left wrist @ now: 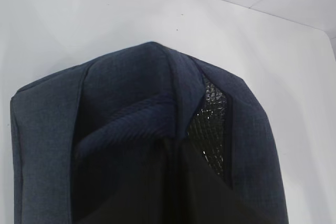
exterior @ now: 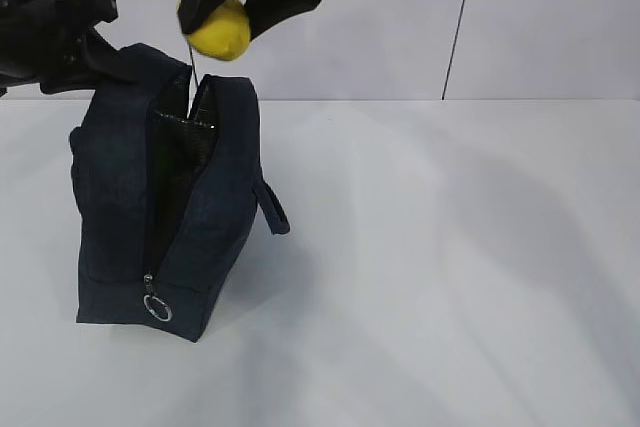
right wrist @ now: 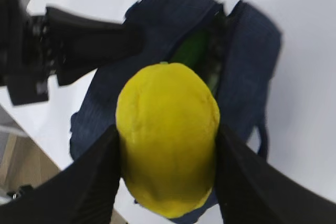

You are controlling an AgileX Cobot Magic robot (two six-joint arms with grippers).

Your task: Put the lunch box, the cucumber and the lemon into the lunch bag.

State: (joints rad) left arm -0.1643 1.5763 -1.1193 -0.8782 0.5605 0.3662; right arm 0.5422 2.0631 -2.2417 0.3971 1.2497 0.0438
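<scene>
Exterior: right gripper [exterior: 232,9] clamps lemon [exterior: 220,29] above open lunch bag [exterior: 165,197] | Right wrist: cucumber [right wrist: 195,51] inside | Left gripper closed, pinching bag edge.

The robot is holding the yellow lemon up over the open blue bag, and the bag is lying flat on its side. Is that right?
Nearly. The lemon is held above the open lunch bag, but the bag stands upright with its opening facing up, not flat on its side. The exterior view shows it.

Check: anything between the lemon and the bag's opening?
Nothing: only air between the lemon and the lunch bag mouth, in the exterior view.
</scene>
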